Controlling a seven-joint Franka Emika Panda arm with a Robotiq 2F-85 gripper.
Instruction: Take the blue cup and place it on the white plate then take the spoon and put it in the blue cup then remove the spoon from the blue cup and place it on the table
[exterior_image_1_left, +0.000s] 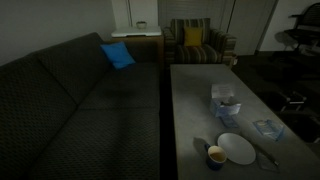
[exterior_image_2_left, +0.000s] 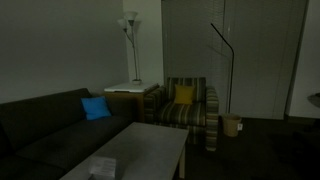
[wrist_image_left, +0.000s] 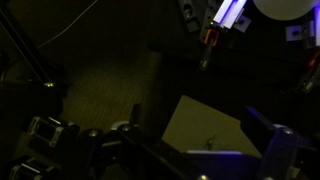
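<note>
The blue cup (exterior_image_1_left: 216, 155) stands upright on the grey worktop (exterior_image_1_left: 195, 90), just beside the white plate (exterior_image_1_left: 237, 148) at its near-left rim as an exterior view shows it (whether cup and rim actually touch is too dim to tell), and not on the plate. The cup's inside reads paler than its dark outer wall. On the plate's opposite side, to the right, a thin pale streak that appears to be the spoon (exterior_image_1_left: 267, 158) lies flat on the worktop, close to the plate's rim; its bowl and handle cannot be told apart. Beyond the plate, farther up the worktop, sits a pale blue-white boxy object (exterior_image_1_left: 225, 100), well apart from the plate. To the right of the plate and a little beyond it lies a small flat bluish item (exterior_image_1_left: 268, 128). Left of the plate, past the worktop's long edge, runs the dark patterned sofa (exterior_image_1_left: 70, 100) with a blue cushion (exterior_image_1_left: 117, 55) at its far end. Far beyond the plate stands a striped armchair (exterior_image_1_left: 195, 50) holding a yellow cushion (exterior_image_1_left: 192, 38). The pincer (wrist_image_left: 160, 158) shows only as dark shapes along the lower edge of the wrist view; its jaws stand wide apart and grip nothing.
</note>
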